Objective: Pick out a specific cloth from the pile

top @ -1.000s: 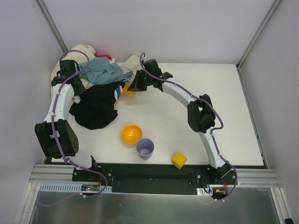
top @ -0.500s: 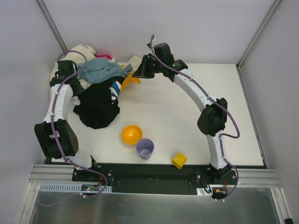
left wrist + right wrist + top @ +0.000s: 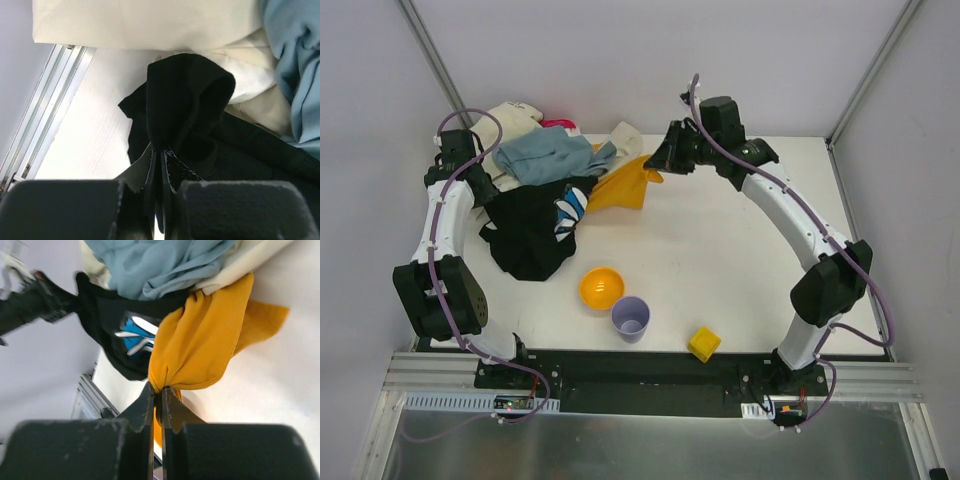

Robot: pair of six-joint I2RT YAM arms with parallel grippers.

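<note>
- pinching a raised fold of the black garment (image 3: 185,100), the left gripper (image 3: 159,155) is fully closed at the far left edge of the pile (image 3: 545,160). it has hold of pile fabric only, not the task's thing.
- the pile sits at the back left of the table (image 3: 740,250). blue-grey and cream pieces are on top, and the black garment spreads toward the near side.
- the cloth (image 3: 620,185), orange-yellow, comes out of the pile's right edge. its left end touches the cream piece and the printed part of the black garment. i cannot tell whether any of it is tucked under them.
- its long axis runs from that left end up and to the right, narrowing to a gathered tip.
- the right gripper (image 3: 663,163) is clamped tight on that tip, with the fabric bunched between its closed jaws. the rest of the cloth fans away from it toward the pile, and part of it appears to be held off the table.
- from the right gripper the cloth lies to the left, so the pile is on the far side of the cloth from that arm. the right arm is the one that has the cloth, while the left is well apart from it across the pile.
- my judgement: a pull to the right along that axis, away from the pile, should free the left end, with the left gripper holding the black garment back.
</note>
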